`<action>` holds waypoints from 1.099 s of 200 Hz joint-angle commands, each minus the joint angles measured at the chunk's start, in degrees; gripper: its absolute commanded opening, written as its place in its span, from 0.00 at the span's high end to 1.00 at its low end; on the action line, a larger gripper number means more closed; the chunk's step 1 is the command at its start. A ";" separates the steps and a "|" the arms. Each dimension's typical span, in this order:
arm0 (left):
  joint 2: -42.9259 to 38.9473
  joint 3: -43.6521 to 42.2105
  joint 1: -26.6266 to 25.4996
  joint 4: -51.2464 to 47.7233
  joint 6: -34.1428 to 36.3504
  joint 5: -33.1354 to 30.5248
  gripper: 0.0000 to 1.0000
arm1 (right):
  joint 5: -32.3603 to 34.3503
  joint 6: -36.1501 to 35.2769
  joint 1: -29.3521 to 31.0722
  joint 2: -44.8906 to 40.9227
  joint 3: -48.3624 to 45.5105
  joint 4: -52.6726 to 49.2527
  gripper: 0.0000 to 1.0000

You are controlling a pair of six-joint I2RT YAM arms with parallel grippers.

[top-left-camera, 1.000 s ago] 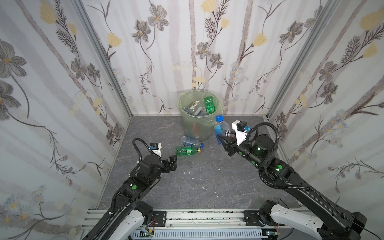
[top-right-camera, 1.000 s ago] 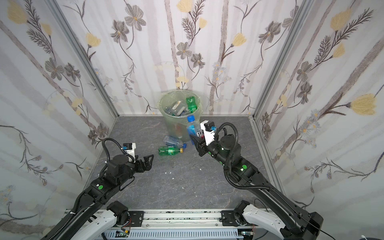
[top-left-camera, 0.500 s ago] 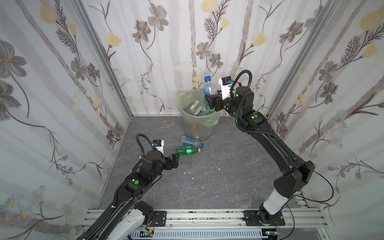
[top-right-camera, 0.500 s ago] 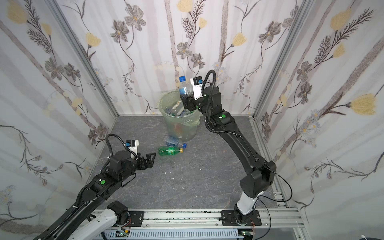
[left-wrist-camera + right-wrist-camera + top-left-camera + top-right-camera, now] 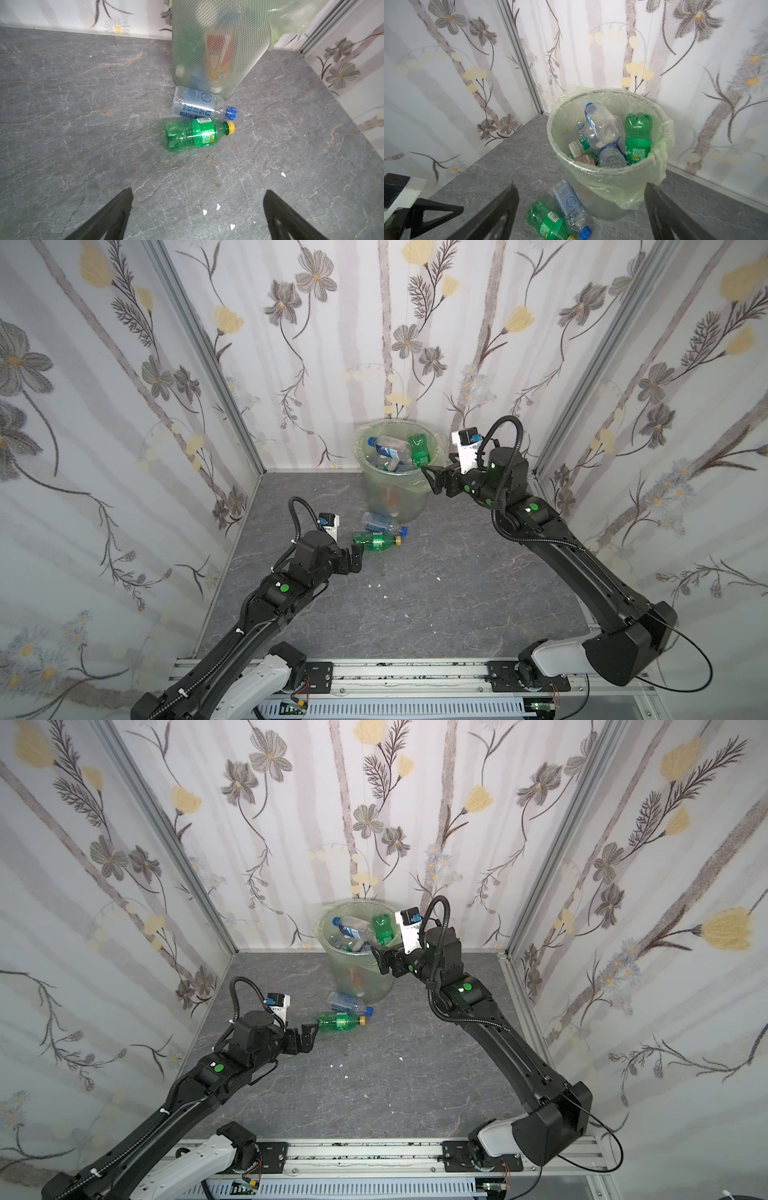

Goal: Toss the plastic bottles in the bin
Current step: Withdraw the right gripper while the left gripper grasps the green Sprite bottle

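The bin (image 5: 390, 489) (image 5: 359, 973), a mesh basket lined with a yellow-green bag, stands at the back wall with several plastic bottles inside. Uppermost are a clear blue-capped bottle (image 5: 602, 124) and a green one (image 5: 637, 137). On the floor in front of the bin lie a green yellow-capped bottle (image 5: 376, 540) (image 5: 195, 134) and a clear blue-capped bottle (image 5: 380, 522) (image 5: 199, 104), side by side. My left gripper (image 5: 354, 559) (image 5: 198, 191) is open and empty, just short of the green bottle's base. My right gripper (image 5: 432, 479) (image 5: 580, 187) is open and empty beside the bin's right rim.
Flowered walls close in the grey stone floor (image 5: 415, 593) on three sides. A few white specks (image 5: 384, 597) lie mid-floor. A metal rail (image 5: 395, 672) runs along the front edge. The bag's loose overhang (image 5: 629, 193) droops down the bin's outside.
My right gripper carried a clear blue-capped bottle up over the bin, let it go inside, then drew back down beside the rim. My left gripper edged towards the green floor bottle.
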 commanded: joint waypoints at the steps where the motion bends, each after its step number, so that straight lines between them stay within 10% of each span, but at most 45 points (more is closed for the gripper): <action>1: 3.09 1.82 0.03 2.18 3.89 0.04 0.00 | 0.81 2.38 -0.18 -4.86 -6.13 5.36 0.04; 94: 29.90 13.26 0.03 2.70 18.65 0.69 0.08 | 2.71 6.23 -2.27 -22.61 -29.61 7.74 0.03; 220: 49.99 20.87 -0.23 3.41 25.78 8.49 0.15 | 2.53 6.67 -3.26 -28.17 -34.70 8.36 0.02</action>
